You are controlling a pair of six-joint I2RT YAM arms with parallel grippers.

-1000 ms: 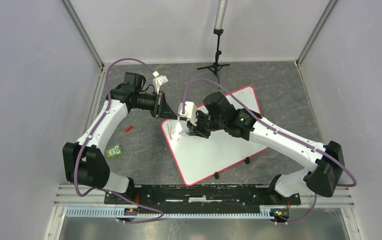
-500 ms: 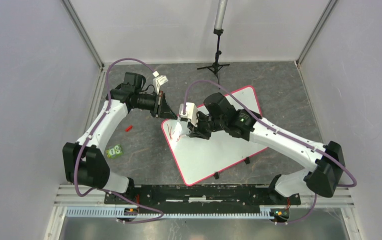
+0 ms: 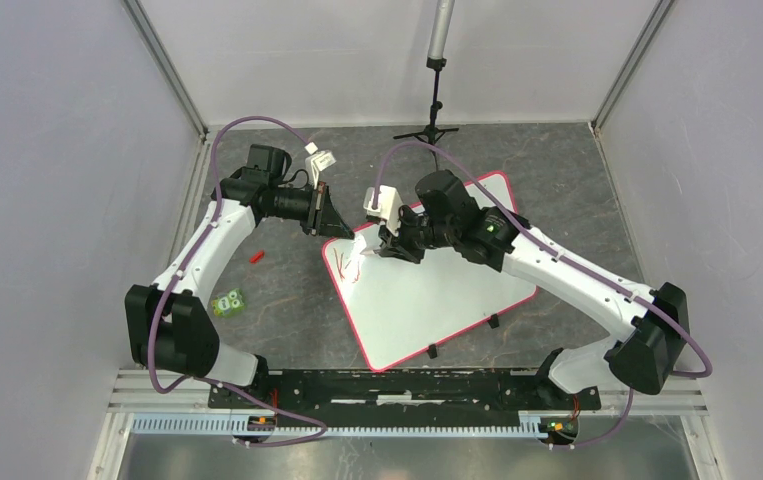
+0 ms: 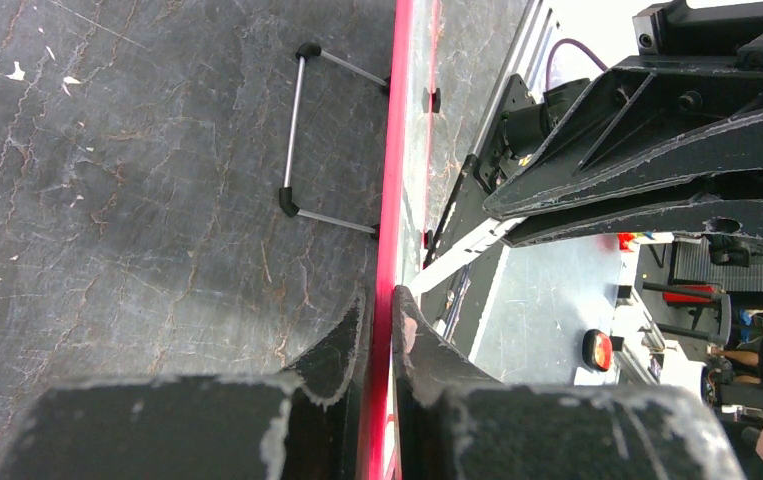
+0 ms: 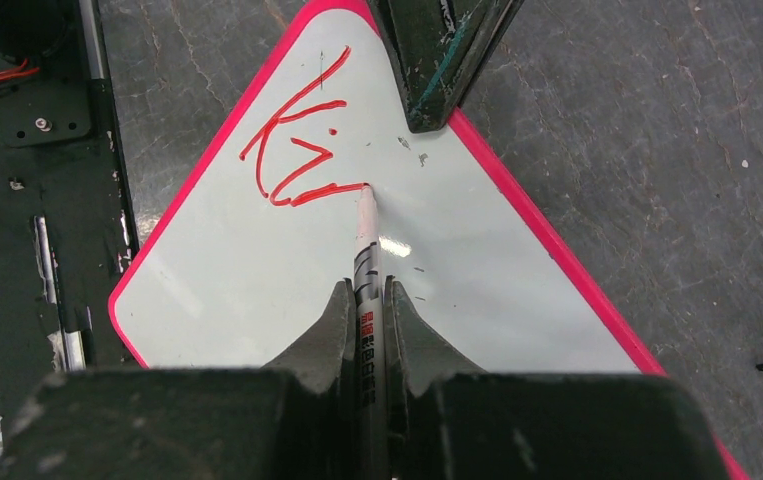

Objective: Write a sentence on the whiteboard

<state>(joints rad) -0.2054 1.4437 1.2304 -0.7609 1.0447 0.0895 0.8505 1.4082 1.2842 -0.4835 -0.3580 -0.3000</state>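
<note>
On the desk point(image 3: 287, 310), the whiteboard point(image 3: 447, 300) sits turned diagonally, mid-right of the workspace, with black clips on its near-right edge. At the board's far-left corner the left hand point(image 4: 382, 300) is clamped on the red rim; the left wrist view shows the rim running straight between the two closed fingers. Over the same corner the right hand point(image 5: 365, 290) is squeezed tight on a white marker point(image 5: 367, 235), barrel pinched between both fingers and pointing away from the wrist onto the board. Marker tip touches the surface at the end of the last red stroke. Readable part of the sentence point(image 5: 297, 160): "Ki" plus a low curved stroke, just beside the left hand. Left of the board on the desk: a small red piece point(image 3: 255, 256) and a green item point(image 3: 227, 302), well apart from both hands.
</note>
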